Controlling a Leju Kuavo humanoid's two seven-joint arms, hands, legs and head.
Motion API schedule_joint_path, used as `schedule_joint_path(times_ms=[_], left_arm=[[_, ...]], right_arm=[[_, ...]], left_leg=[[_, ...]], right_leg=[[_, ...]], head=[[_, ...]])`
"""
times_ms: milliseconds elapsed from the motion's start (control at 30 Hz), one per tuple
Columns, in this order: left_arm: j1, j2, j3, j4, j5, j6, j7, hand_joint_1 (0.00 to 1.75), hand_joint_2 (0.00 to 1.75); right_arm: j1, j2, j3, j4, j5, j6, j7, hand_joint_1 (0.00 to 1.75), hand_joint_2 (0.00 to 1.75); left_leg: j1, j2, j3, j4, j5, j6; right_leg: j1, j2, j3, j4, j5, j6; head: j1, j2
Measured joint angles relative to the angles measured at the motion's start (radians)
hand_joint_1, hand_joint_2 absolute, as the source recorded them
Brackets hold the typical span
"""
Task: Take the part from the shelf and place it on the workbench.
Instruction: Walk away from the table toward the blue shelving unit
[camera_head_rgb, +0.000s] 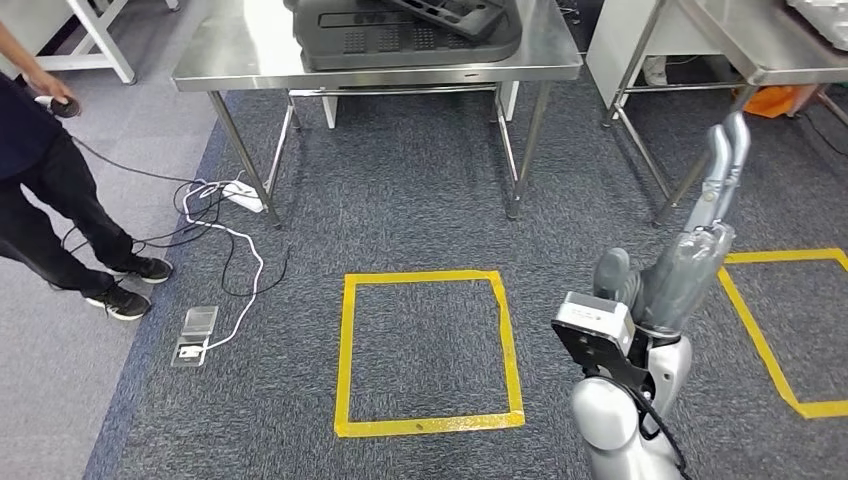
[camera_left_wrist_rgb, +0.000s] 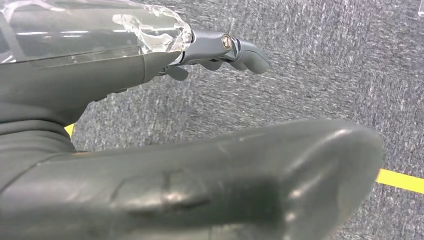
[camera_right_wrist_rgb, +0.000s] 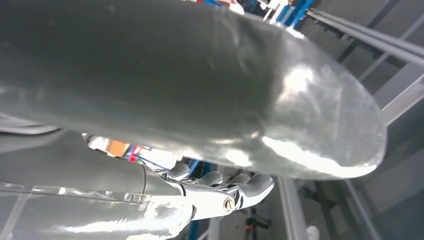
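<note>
Right hand (camera_head_rgb: 722, 165): raised in the head view, fingers stretched out straight and together, nothing in it as far as I can see. The right wrist view gives the close-up: the thick thumb (camera_right_wrist_rgb: 280, 100) across most of the picture and darker fingers (camera_right_wrist_rgb: 240, 187) beyond it, lying straight and apart from the thumb, with no object between them.
Left hand (camera_left_wrist_rgb: 220, 50): seen in the left wrist view, thumb (camera_left_wrist_rgb: 280, 170) big in the foreground, fingers a bit curled over the carpet, holding nothing.
Part (camera_head_rgb: 405, 30): a dark grey moulded plastic piece, looks like the part, lies on the steel workbench (camera_head_rgb: 240, 50) at the top of the head view, well apart from the right hand. It may be a stack of pieces, can't tell.
Floor: grey carpet with a yellow tape square (camera_head_rgb: 430, 350) in front of the bench, and a second taped outline (camera_head_rgb: 780, 330) just beside the right arm. The left wrist view catches a strip of yellow tape (camera_left_wrist_rgb: 400, 180) too.
Person (camera_head_rgb: 50, 170): stands at the far left in dark clothes and black shoes, holding a small dark thing with a cable.
Cables (camera_head_rgb: 225, 215): white and black leads on the carpet by the bench leg, near a floor socket (camera_head_rgb: 195, 335).
Second table (camera_head_rgb: 760, 40): steel, at upper right.
</note>
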Motion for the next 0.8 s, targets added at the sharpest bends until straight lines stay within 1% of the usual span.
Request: schedule_joint_path(times_ms=[33,67,100,133,167,200,233,267,300,333,400,433,467,500,533,567,600,633,667,700,733,767,800], left_arm=[[0.000,0.000,0.000,0.000,0.000,0.001,-0.002,0.00,0.00],[0.001,0.000,0.000,0.000,0.000,0.001,-0.003,0.00,0.00],[0.002,0.000,0.000,0.000,0.000,0.001,-0.004,0.00,0.00],[0.002,0.000,0.000,0.000,0.000,0.001,-0.004,0.00,0.00],[0.002,0.000,0.000,0.000,0.000,0.001,-0.004,0.00,0.00],[0.002,0.000,0.000,0.000,0.000,0.001,-0.005,0.00,0.00],[0.001,0.000,0.000,0.000,0.000,0.001,-0.005,0.00,0.00],[0.000,0.000,0.000,0.000,0.000,0.002,-0.005,0.00,0.00],[0.000,0.000,0.000,0.000,0.000,0.002,-0.005,0.00,0.00],[0.000,0.000,0.000,0.000,0.000,0.002,-0.005,0.00,0.00],[0.002,0.000,0.000,0.000,0.000,0.002,-0.005,0.00,0.00],[0.002,0.000,0.000,0.000,0.000,0.002,-0.005,0.00,0.00],[0.002,0.000,0.000,0.000,0.000,0.002,-0.005,0.00,0.00],[0.002,0.000,0.000,0.000,0.000,0.002,-0.005,0.00,0.00],[0.003,0.000,0.000,0.000,0.000,0.002,-0.005,0.00,0.00],[0.003,0.000,0.000,0.000,0.000,0.003,-0.005,0.00,0.00],[0.004,0.000,0.000,0.000,0.000,0.004,-0.005,0.00,0.00],[0.004,0.000,0.000,0.000,0.000,0.004,-0.005,0.00,0.00],[0.005,0.000,0.000,0.000,0.000,0.005,-0.005,0.00,0.00],[0.004,0.000,0.000,0.000,0.000,0.005,-0.005,0.00,0.00],[0.004,0.000,0.000,0.000,0.000,0.005,-0.005,0.00,0.00],[0.003,0.000,0.000,0.000,0.000,0.005,-0.005,0.00,0.00],[0.002,0.000,0.000,0.000,0.000,0.005,-0.005,0.00,0.00]], right_arm=[[0.000,0.000,0.000,0.000,0.003,0.000,0.003,0.00,1.75],[0.001,0.000,0.000,0.000,0.006,0.000,0.005,0.00,1.75],[0.001,0.000,0.000,0.000,0.010,0.000,0.007,0.00,1.75],[0.002,0.000,0.000,0.000,0.013,0.000,0.010,0.00,1.75],[0.003,0.000,0.000,0.000,0.016,0.000,0.012,0.00,1.75],[0.004,0.000,0.000,0.000,0.019,0.000,0.015,0.00,1.75],[0.005,0.000,0.000,0.000,0.023,0.000,0.017,0.00,1.75],[0.005,0.000,0.000,0.000,0.027,0.000,0.020,0.00,1.75],[0.005,0.000,0.000,-0.001,0.030,0.000,0.021,0.00,1.75],[0.005,0.000,0.000,-0.001,0.032,0.000,0.023,0.00,1.75],[0.005,0.000,0.000,-0.001,0.034,0.000,0.027,0.00,1.75],[0.005,0.000,0.000,-0.001,0.035,0.000,0.028,0.00,1.75],[0.005,0.000,0.000,-0.001,0.036,0.000,0.029,0.00,1.75],[0.006,0.000,0.000,-0.002,0.037,0.000,0.031,0.00,1.75],[0.006,0.000,0.000,-0.002,0.039,0.000,0.033,0.00,1.75],[0.007,-0.001,0.000,-0.002,0.042,0.000,0.036,0.00,1.75],[0.008,-0.001,0.000,-0.002,0.045,0.000,0.039,0.00,1.75],[0.009,-0.003,0.000,-0.002,0.047,0.000,0.041,0.00,1.75],[0.009,-0.004,0.000,-0.002,0.049,0.000,0.044,0.00,1.75],[0.010,-0.005,0.000,-0.002,0.050,0.000,0.045,0.00,1.75],[0.010,-0.006,0.000,-0.002,0.051,0.000,0.046,0.00,1.75],[0.010,-0.007,0.000,-0.002,0.051,0.000,0.047,0.00,1.75],[0.011,-0.007,0.000,-0.003,0.051,0.000,0.047,0.00,1.75]], left_leg=[[0.001,0.000,-0.019,0.060,-0.043,-0.004],[0.002,-0.001,-0.033,0.118,-0.073,-0.006],[0.003,-0.001,-0.037,0.158,-0.084,-0.008],[0.004,0.000,-0.027,0.168,-0.075,-0.008],[0.004,0.000,0.002,0.140,-0.053,-0.006],[0.004,0.001,0.046,0.079,-0.027,-0.004],[0.003,0.004,0.093,0.007,-0.013,0.000],[0.001,0.006,0.129,-0.054,-0.006,0.004],[-0.001,0.008,0.150,-0.095,-0.007,0.009],[-0.003,0.008,0.155,-0.112,-0.011,0.013],[-0.002,0.003,0.150,-0.120,-0.005,0.024],[0.000,0.001,0.147,-0.124,0.000,0.031],[0.003,0.000,0.144,-0.127,0.007,0.039],[0.003,-0.001,0.140,-0.129,0.012,0.045],[0.002,-0.002,0.134,-0.129,0.016,0.049],[0.001,-0.004,0.128,-0.128,0.019,0.051],[0.000,-0.007,0.123,-0.126,0.022,0.052],[0.000,-0.012,0.119,-0.125,0.024,0.051],[0.000,-0.017,0.116,-0.122,0.025,0.050],[0.001,-0.023,0.114,-0.119,0.026,0.048],[0.001,-0.029,0.111,-0.116,0.027,0.046],[0.000,-0.036,0.106,-0.111,0.027,0.043],[0.000,-0.042,0.100,-0.107,0.029,0.037]], right_leg=[[0.000,0.000,-0.011,0.001,0.007,-0.004],[0.001,-0.001,-0.021,0.002,0.014,-0.005],[0.001,-0.001,-0.032,0.005,0.021,-0.005],[0.001,-0.002,-0.042,0.008,0.026,-0.003],[0.001,-0.002,-0.050,0.011,0.030,-0.001],[0.001,-0.004,-0.056,0.014,0.033,0.002],[0.002,-0.006,-0.060,0.017,0.035,0.005],[0.004,-0.008,-0.063,0.020,0.038,0.009],[0.005,-0.011,-0.065,0.022,0.040,0.013],[0.006,-0.015,-0.066,0.023,0.043,0.018],[0.006,-0.019,-0.068,0.024,0.046,0.029],[0.005,-0.016,-0.071,0.033,0.036,0.034],[0.004,-0.012,-0.082,0.060,0.014,0.039],[0.003,-0.007,-0.101,0.107,-0.020,0.044],[0.002,-0.002,-0.126,0.169,-0.057,0.047],[0.002,0.000,-0.152,0.233,-0.089,0.049],[0.001,0.000,-0.168,0.278,-0.104,0.051],[0.001,0.001,-0.168,0.289,-0.100,0.052],[0.001,0.003,-0.148,0.261,-0.077,0.051],[0.000,0.009,-0.113,0.201,-0.042,0.049],[-0.002,0.026,-0.076,0.133,-0.016,0.046],[-0.002,0.043,-0.047,0.074,0.003,0.043],[-0.002,0.056,-0.032,0.038,0.010,0.040]], head=[[-0.004,0.000],[-0.007,0.000],[-0.007,0.000],[-0.008,0.000],[-0.009,0.000],[-0.009,0.000],[-0.010,0.000],[-0.010,0.000],[-0.010,0.000],[-0.010,0.000],[-0.009,0.000],[-0.007,0.000],[-0.004,0.000],[-0.001,0.000],[0.003,0.000],[0.006,0.000],[0.006,0.000],[0.007,0.000],[0.008,0.000],[0.009,0.000],[0.010,0.000],[0.010,0.000],[0.009,0.000]])
